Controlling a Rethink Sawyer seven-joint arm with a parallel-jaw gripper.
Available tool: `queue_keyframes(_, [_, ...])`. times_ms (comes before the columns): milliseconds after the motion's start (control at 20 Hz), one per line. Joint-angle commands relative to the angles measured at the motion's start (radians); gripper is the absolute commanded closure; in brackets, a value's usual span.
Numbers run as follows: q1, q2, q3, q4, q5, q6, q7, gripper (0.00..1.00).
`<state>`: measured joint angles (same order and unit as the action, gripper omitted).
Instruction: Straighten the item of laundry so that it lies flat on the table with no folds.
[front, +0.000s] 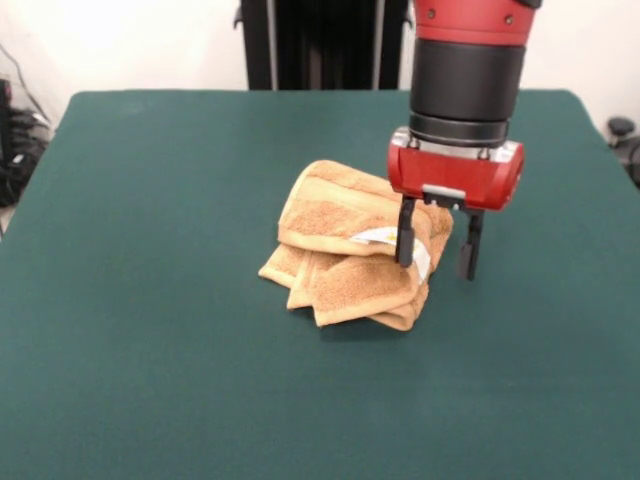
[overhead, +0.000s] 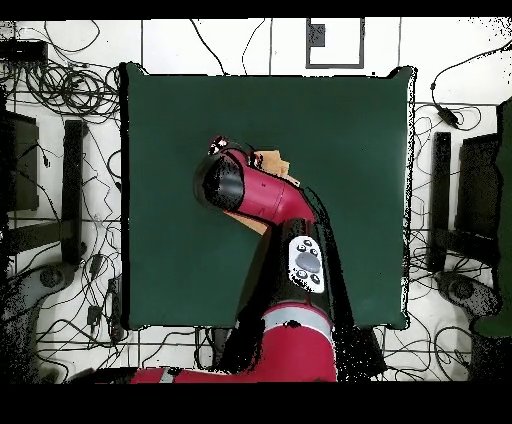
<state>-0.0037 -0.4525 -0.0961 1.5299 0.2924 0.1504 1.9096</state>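
Note:
The item of laundry (front: 345, 250) is an orange-tan towel folded into a thick, layered bundle near the middle of the green table (front: 150, 320). A white tag (front: 382, 237) shows on its right side. My gripper (front: 437, 250) hangs open over the bundle's right end, with one finger (front: 405, 235) in front of the towel's edge and the other (front: 468, 245) just past it, over bare felt. Nothing is held between them. In the overhead view the arm (overhead: 262, 195) covers most of the towel (overhead: 273, 160), and only small slivers show beside it.
The table (overhead: 350, 150) stretches well beyond the towel on every side. Off the table, cables and black equipment stands (overhead: 72, 180) lie on the floor along both long sides.

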Motion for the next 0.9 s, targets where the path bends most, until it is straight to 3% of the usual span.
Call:
queue_keyframes(50, [-0.024, 0.108, 0.135, 0.095, -0.065, -0.052, 0.118, 0.0])
queue_keyframes(900, [-0.003, 0.065, 0.101, 0.13, -0.081, -0.02, 0.157, 0.0])
